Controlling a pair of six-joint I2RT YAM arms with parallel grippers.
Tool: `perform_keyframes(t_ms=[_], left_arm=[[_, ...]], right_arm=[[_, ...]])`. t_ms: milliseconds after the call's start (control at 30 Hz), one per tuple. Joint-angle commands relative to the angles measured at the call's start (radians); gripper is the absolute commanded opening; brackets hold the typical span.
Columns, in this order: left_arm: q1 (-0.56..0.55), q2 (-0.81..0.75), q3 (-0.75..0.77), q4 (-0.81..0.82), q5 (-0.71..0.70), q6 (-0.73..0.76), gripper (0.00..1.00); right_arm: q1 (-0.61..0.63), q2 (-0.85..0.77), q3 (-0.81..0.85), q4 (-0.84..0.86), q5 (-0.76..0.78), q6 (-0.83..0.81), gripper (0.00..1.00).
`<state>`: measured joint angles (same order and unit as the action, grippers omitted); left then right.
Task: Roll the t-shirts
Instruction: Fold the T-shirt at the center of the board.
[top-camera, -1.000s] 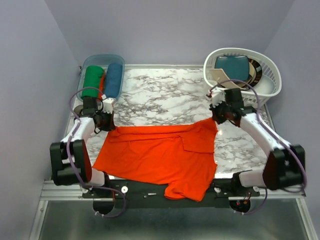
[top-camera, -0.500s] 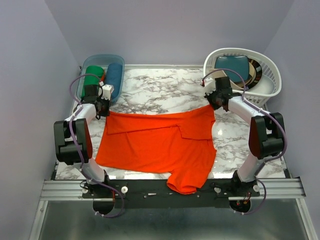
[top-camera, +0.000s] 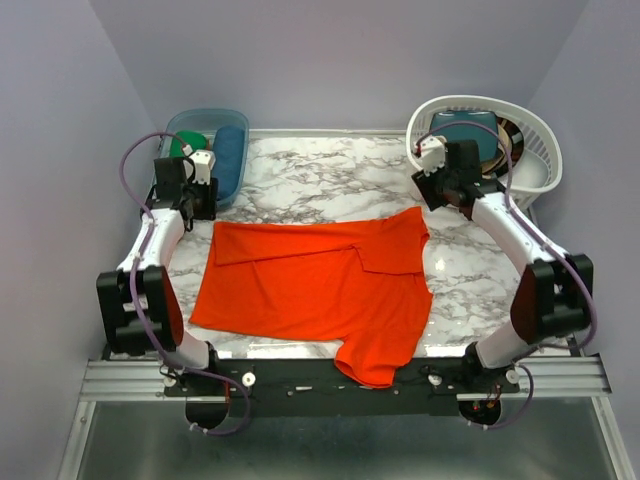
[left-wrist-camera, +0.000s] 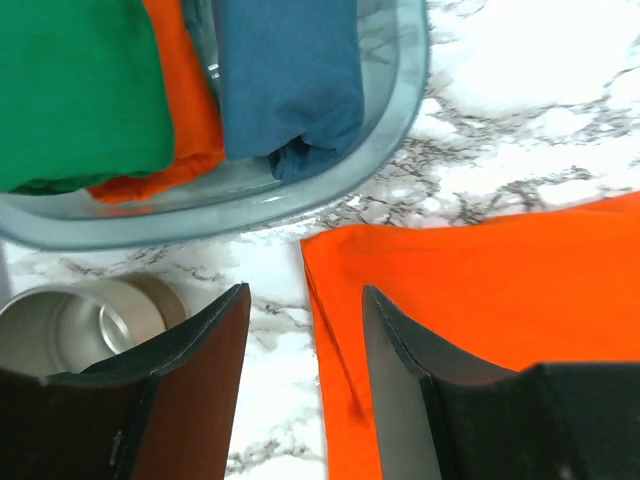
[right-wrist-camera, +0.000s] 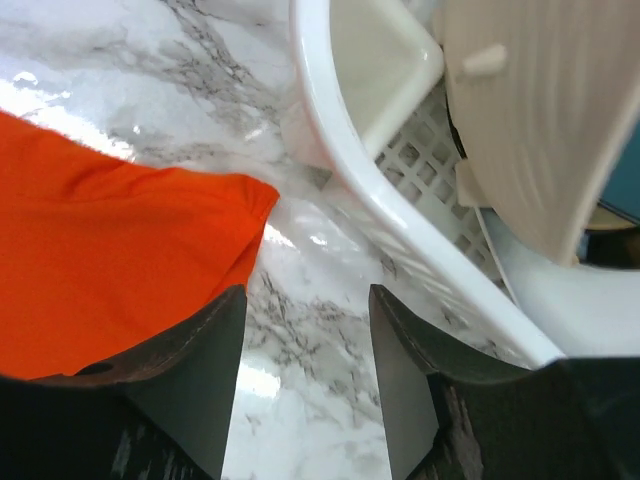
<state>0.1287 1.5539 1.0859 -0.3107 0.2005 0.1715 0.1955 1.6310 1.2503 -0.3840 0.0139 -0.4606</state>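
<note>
1. Orange-red t-shirt (top-camera: 315, 290) lies spread flat across the middle of the marble counter (top-camera: 330, 185). Its far edge is straight, one sleeve is folded in over the body on the right, and a lower corner drapes over the near edge.
2. A second ago both far corners were pinched and the cloth was being dragged away from the near edge. Now it sits further onto the counter, less of it hangs off, and it lies loose.
3. Left end effector (left-wrist-camera: 303, 300) is released, with its jaws apart over the shirt's far-left corner and nothing pinched between them. Right end effector (right-wrist-camera: 306, 300) is likewise released, over bare marble just beside the far-right corner and close to the white basket (right-wrist-camera: 340, 180).
4. Further out, the clear tub (left-wrist-camera: 395, 130) at the far left holds a green roll (left-wrist-camera: 70, 90) and a blue roll (left-wrist-camera: 285, 70) with an orange one between them. A metal cup (left-wrist-camera: 80, 320) stands just beside the tub.
5. The spreading step looks finished — rolling has not begun. The folded-in sleeve and the overhanging corner would likely need tidying first, or the roll may come out uneven.
</note>
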Motion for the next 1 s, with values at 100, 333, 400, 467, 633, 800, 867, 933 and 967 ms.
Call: perform_keyframes(t_ms=[100, 333, 400, 467, 633, 800, 867, 933, 967], left_arm=[[-0.001, -0.232, -0.161, -0.171, 0.115, 0.064, 0.57], [0.0, -0.167, -0.176, -0.266, 0.093, 0.148, 0.52], [0.0, -0.126, -0.169, -0.281, 0.096, 0.145, 0.52], [0.0, -0.109, -0.176, -0.266, 0.09, 0.12, 0.52], [0.0, -0.04, -0.156, -0.254, 0.088, 0.085, 0.52], [0.0, -0.003, -0.164, -0.26, 0.096, 0.089, 0.53], [0.0, 0.006, -0.161, -0.261, 0.096, 0.088, 0.53], [0.0, 0.026, -0.149, -0.263, 0.094, 0.086, 0.52], [0.0, 0.032, -0.147, -0.261, 0.093, 0.086, 0.51]], right_arm=[[-0.007, -0.244, -0.248, -0.197, -0.175, -0.183, 0.61], [-0.007, -0.261, -0.321, -0.288, -0.262, -0.386, 0.61], [-0.002, -0.253, -0.319, -0.296, -0.272, -0.404, 0.61], [0.007, -0.25, -0.316, -0.286, -0.261, -0.395, 0.61], [0.01, -0.238, -0.287, -0.312, -0.27, -0.375, 0.61], [0.018, -0.221, -0.282, -0.308, -0.267, -0.38, 0.61], [0.018, -0.212, -0.282, -0.305, -0.261, -0.385, 0.61], [0.019, -0.206, -0.281, -0.294, -0.256, -0.382, 0.61], [0.019, -0.201, -0.278, -0.293, -0.256, -0.382, 0.62]])
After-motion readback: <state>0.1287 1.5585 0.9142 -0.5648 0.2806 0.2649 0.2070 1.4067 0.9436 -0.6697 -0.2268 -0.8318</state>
